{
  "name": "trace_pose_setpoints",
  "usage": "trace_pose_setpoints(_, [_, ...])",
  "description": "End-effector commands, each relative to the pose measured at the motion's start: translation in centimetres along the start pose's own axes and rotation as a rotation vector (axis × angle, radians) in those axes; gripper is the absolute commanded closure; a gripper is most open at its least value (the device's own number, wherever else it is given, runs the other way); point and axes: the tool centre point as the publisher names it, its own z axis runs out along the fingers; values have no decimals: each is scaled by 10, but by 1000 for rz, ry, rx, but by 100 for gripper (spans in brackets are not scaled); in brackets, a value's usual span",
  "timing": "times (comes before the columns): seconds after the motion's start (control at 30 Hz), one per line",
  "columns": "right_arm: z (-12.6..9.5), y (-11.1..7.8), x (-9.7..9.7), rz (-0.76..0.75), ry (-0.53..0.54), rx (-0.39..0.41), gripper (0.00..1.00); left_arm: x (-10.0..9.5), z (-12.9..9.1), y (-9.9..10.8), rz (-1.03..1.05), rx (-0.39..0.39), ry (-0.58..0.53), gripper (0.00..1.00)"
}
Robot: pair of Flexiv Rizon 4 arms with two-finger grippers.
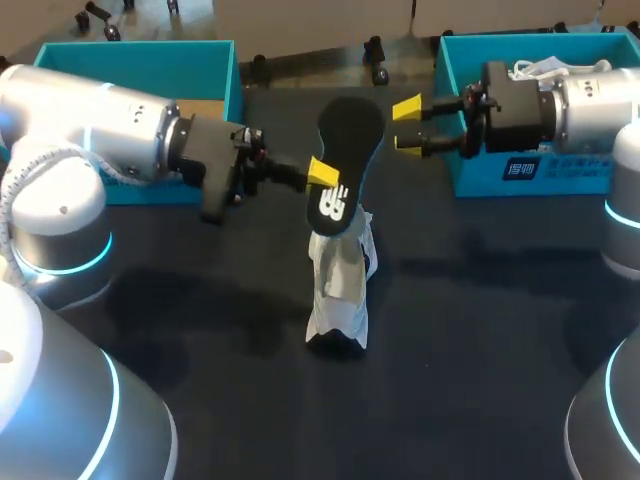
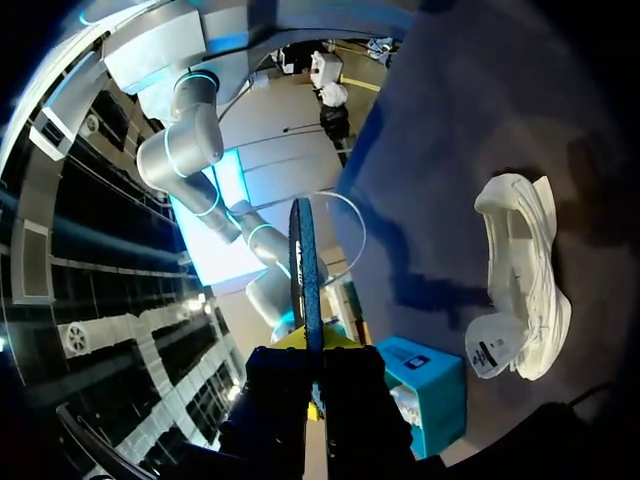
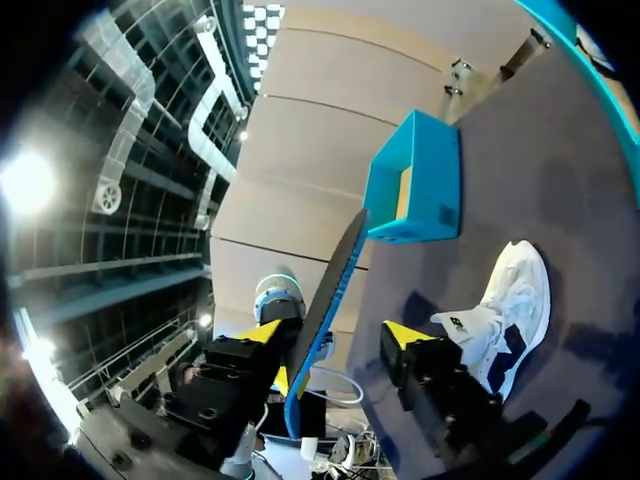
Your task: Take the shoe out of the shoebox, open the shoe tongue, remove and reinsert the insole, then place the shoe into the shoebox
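Two steps at least looked done to me: the shoe lay unboxed at the desk's middle and its insole was out, pinched in my left claw above it, my right claw spread just beside, so reinserting and boxing remained.

My head view is dim: soft overhead light on the dark table, a faint shadow left of centre under the left arm, and mild glare on its white shell.

A dark, apparently matte-covered table lies under even light.
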Motion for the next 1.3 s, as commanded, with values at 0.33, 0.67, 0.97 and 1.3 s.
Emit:
trace_pose_setpoints(0.33, [14,-2,6,3,8,42,51,8,25,5,14,-48,9,100])
trace_pose_setpoints(0.67, [28,-12,10,33,24,78,51,14,27,12,29,-61,14,100])
trace_pose_setpoints(0.97, [34,-12,9,34,39,82,76,15,31,15,31,-67,7,100])
trace_pose_setpoints(1.3, [37,-12,4,38,49,81,100,17,30,16,-4,-75,14,100])
